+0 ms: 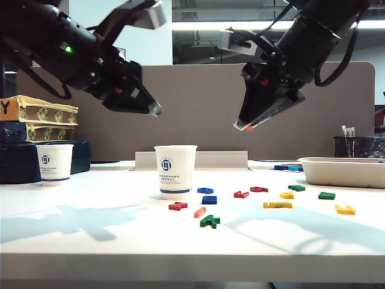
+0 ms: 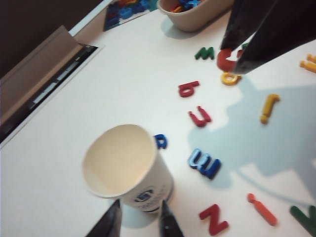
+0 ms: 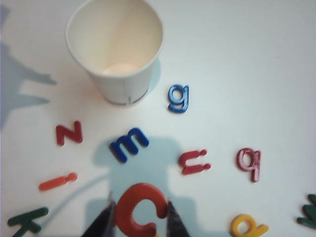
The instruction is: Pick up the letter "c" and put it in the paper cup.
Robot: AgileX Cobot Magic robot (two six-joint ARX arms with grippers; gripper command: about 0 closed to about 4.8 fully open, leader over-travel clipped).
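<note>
Green k (image 1: 210, 221) lies nearest on the white table (image 1: 90, 241), among scattered letters. Behind stand a grey partition (image 1: 198, 102) and boxes, one marked "Y" (image 1: 7, 109). Cup (image 1: 175, 171) bears a blue round logo with unreadable print. Right gripper (image 3: 138, 222) hangs high above the table, clamping c (image 3: 140, 210). Left gripper (image 2: 138, 219) hovers above the cup, jaws apart, empty.

Paper cup (image 1: 175, 171) upright mid-table, letters scattered to its right; letter "c" (image 3: 139, 210) aloft in right gripper (image 3: 138, 222); left gripper (image 2: 138, 218) above the cup.
</note>
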